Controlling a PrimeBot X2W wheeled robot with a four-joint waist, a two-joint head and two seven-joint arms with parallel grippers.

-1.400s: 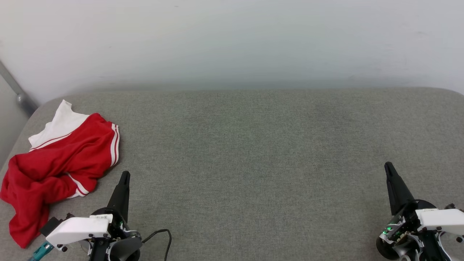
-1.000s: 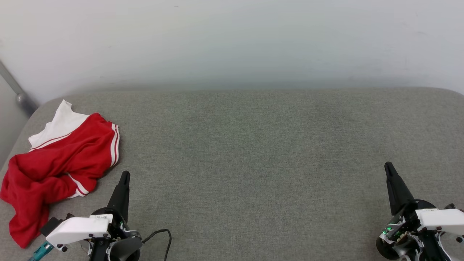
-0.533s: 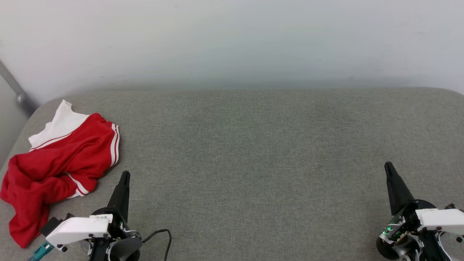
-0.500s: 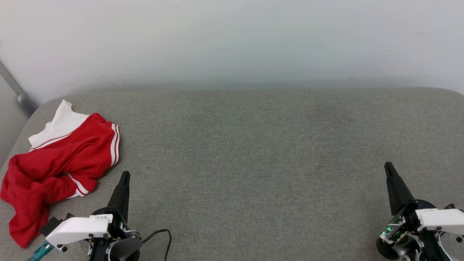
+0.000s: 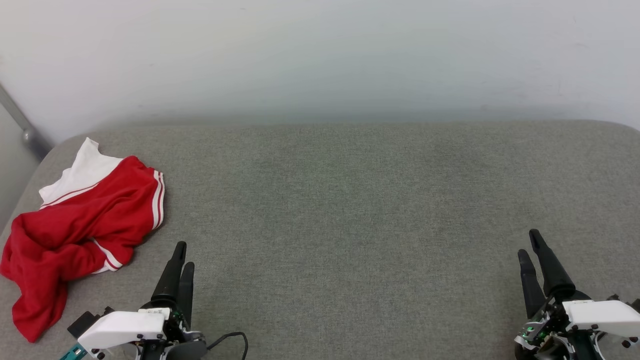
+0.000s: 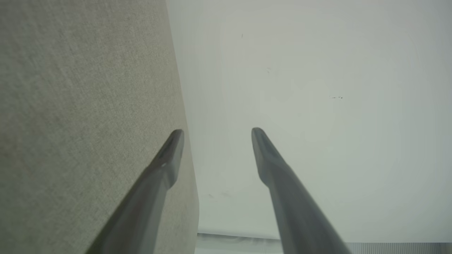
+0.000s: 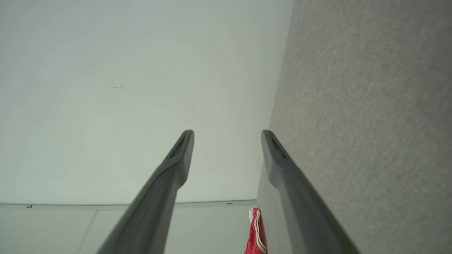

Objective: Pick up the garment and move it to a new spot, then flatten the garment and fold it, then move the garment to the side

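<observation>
grippers first, nearest the camera: the left gripper [image 5: 184, 255] is sitting at 7 o'clock in the head view and the right gripper [image 5: 528, 243] at 5 o'clock. both are poised over the grey padded surface [image 5: 350, 210] with fingers pointing toward 12. in each wrist view the 2 dark fingers [image 6: 272, 165] are standing clearly apart with nothing between them, so both grippers are spread wide and carrying nothing.

the garment [image 5: 80, 225] is lying farther out, at about 10 o'clock from the left gripper, near it but not touching. it is crumpled in a heap by the surface's left edge, its red body bunching, 1 white sleeve poking toward 12 and striped trim showing. a sliver of it is also showing at 6 o'clock in the right wrist view, well apart from that gripper. beyond it, the grey surface is running back to the pale wall [image 5: 320, 60] at 12.

judging by this, the task is only starting. the pickup is not yet done, and moving, flattening, folding and setting aside are all remaining. the left arm is looking best placed for the 1st grab.
</observation>
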